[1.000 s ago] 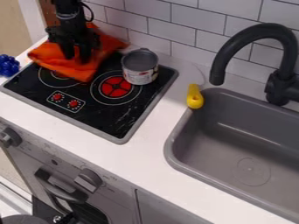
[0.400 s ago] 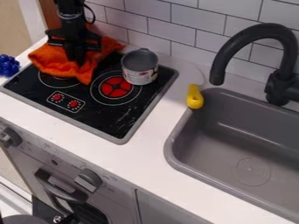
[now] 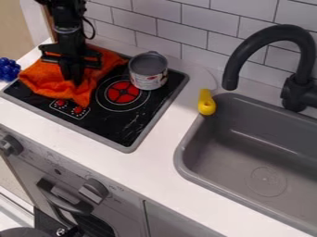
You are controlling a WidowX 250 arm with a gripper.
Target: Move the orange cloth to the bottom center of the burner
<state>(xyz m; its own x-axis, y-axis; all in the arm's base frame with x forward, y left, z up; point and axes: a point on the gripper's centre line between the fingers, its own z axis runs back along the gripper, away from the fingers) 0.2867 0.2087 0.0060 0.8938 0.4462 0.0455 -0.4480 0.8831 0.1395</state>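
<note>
The black gripper (image 3: 73, 79) points down into the orange cloth (image 3: 54, 87) at the upper left, its fingers closed together on a fold of the fabric. The crumpled cloth spreads over the left part of the black burner (image 3: 133, 122), hiding the left ring and reaching the small red-knob panel. Its back end lies near the burner's rear edge.
A grey metal can (image 3: 148, 71) stands on the burner's back right. Blue grape-like balls (image 3: 9, 69) lie at the left counter edge. A yellow object (image 3: 206, 102) rests by the grey sink (image 3: 217, 178), under the black faucet (image 3: 232, 65). Behind is a tiled wall.
The gripper has shut on the cloth and moved toward the burner's front left. The cloth's front has shifted the same way, now over part of the knob panel and the left ring.
</note>
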